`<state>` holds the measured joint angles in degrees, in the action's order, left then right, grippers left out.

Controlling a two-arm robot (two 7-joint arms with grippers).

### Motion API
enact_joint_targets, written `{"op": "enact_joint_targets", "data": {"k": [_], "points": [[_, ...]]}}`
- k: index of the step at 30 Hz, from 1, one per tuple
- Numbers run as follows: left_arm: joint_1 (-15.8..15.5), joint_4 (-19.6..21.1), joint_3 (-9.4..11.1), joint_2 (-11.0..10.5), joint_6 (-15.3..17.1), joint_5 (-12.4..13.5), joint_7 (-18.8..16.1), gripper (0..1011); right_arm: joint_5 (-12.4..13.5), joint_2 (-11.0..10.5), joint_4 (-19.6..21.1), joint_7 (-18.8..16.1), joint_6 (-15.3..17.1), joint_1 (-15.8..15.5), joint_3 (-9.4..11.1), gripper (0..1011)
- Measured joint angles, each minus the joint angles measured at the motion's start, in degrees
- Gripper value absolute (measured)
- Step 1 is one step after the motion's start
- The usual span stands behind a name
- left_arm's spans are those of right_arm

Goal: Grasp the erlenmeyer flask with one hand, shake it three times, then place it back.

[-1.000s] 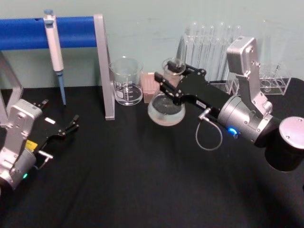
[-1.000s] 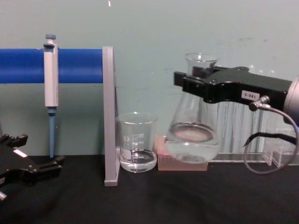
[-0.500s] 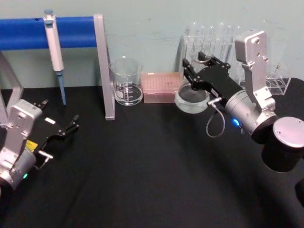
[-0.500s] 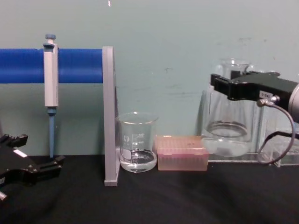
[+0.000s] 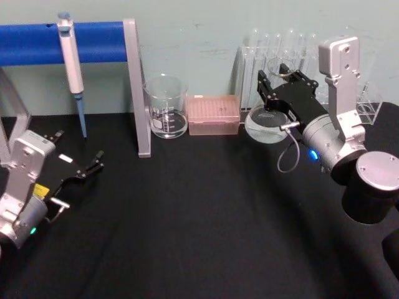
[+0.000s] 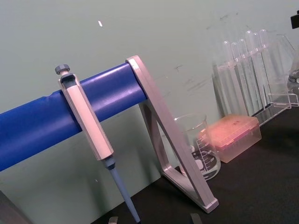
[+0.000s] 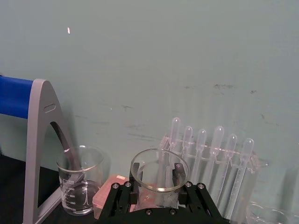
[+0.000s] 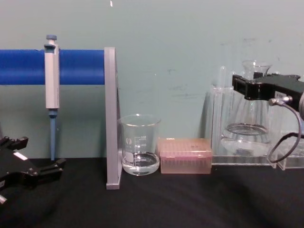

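The black tabletop (image 5: 187, 237) spans the whole scene. On its far left a blue rail (image 5: 37, 42) rests on a grey frame (image 5: 134, 87).

The right gripper (image 5: 278, 80) reaches to the far right, its silver wrist and grey cable trailing toward the near side. Its fingers are closed on the narrow neck of the erlenmeyer flask (image 8: 247, 137), just under the flared rim. The left gripper (image 5: 95, 162) lies parked at the near left, low to the tabletop, well apart from the glassware, with its fingers parted and holding nothing.

A clear rack of test tubes (image 8: 216, 118) stands along the far wall, right behind the flask. The flask is upright, with clear liquid in its wide base. From the chest view its bottom seems to hang just above the tabletop, though I cannot be sure it is not touching.

So the grasp is done. How many of the three shakes are complete cannot be read from here, and setting the flask down and letting go is left in any case.

To the left of the flask sit a pink tip box (image 5: 214, 114) and then a beaker (image 5: 166, 107) beside the frame. A pipette (image 5: 72, 59) hangs from the rail.
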<state>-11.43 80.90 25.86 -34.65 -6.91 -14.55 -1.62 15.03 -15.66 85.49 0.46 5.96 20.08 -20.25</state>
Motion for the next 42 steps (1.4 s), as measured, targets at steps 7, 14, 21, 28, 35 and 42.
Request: {"op": "enact_joint_targets", "data": {"k": [7,14,21,28,35,42], "points": [[0.0,0.0,0.0,0.0,0.0,0.0,0.0,1001,-0.3,0.6,-0.1,-1.4,0.2,-0.3,0.7,449],[0.0,0.0,0.0,0.0,0.0,0.0,0.0,1001,-0.2,0.8,-0.1,-4.3,0.2,-0.3,1.2,449],[0.0,0.0,0.0,0.0,0.0,0.0,0.0,1001,0.6,0.5,0.3,-8.5,0.2,-0.4,1.2,449],[0.0,0.0,0.0,0.0,0.0,0.0,0.0,1001,1.8,-0.5,0.7,-15.5,-0.1,-0.4,0.8,450],[0.0,0.0,0.0,0.0,0.0,0.0,0.0,1001,3.3,-2.3,0.8,-22.6,-1.5,0.2,-0.7,449],[0.0,0.0,0.0,0.0,0.0,0.0,0.0,1001,5.2,-4.5,0.7,-28.2,-3.2,1.0,-2.8,449]]}}
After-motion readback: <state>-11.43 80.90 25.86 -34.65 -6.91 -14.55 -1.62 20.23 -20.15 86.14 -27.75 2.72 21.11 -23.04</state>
